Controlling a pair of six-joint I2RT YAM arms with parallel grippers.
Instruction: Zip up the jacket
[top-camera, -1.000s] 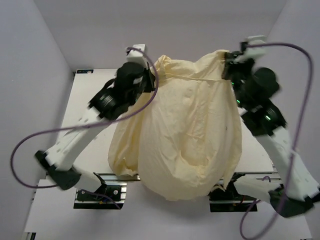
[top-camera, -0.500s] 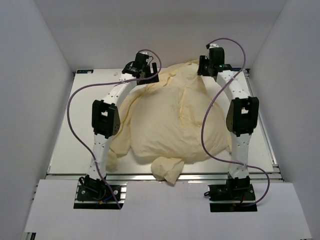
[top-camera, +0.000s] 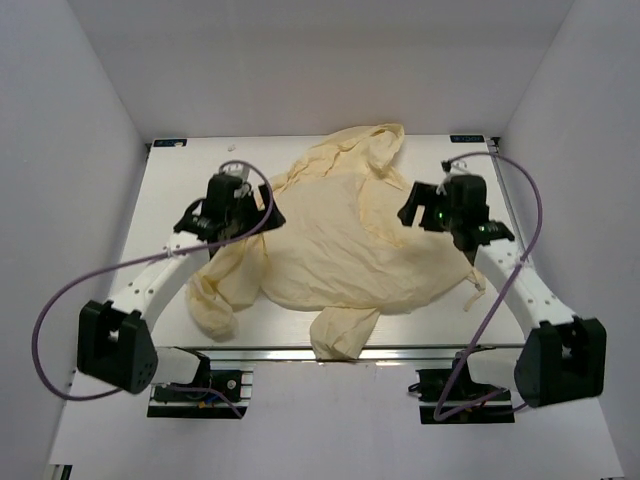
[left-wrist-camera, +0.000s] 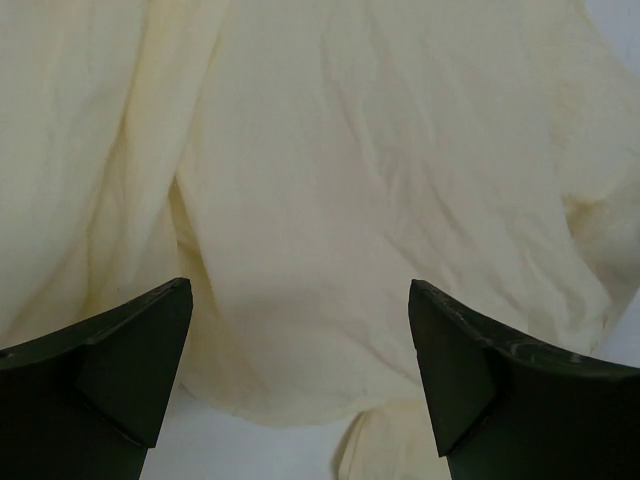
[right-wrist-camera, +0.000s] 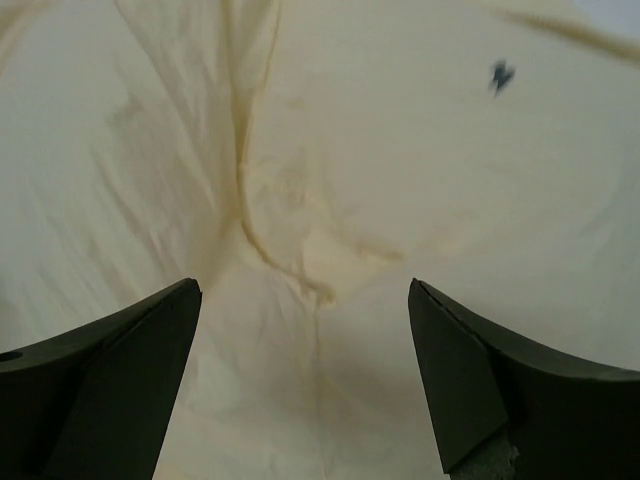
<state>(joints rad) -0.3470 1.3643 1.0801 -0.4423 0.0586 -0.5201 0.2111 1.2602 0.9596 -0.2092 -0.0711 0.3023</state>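
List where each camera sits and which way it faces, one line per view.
Top external: above and behind the arms, looking down at the table and jacket; both arms show.
Left wrist: on the left arm, facing the jacket; left gripper, open, shows.
Right wrist: likewise on the right arm; right gripper, open.
Shared: all three see the jacket.

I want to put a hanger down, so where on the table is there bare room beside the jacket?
Bare table shows in the far left corner, beyond the left gripper, and the far right corner, beyond the right gripper. A smaller patch lies near right, between jacket and right arm. The middle is crowded: the jacket fills it.
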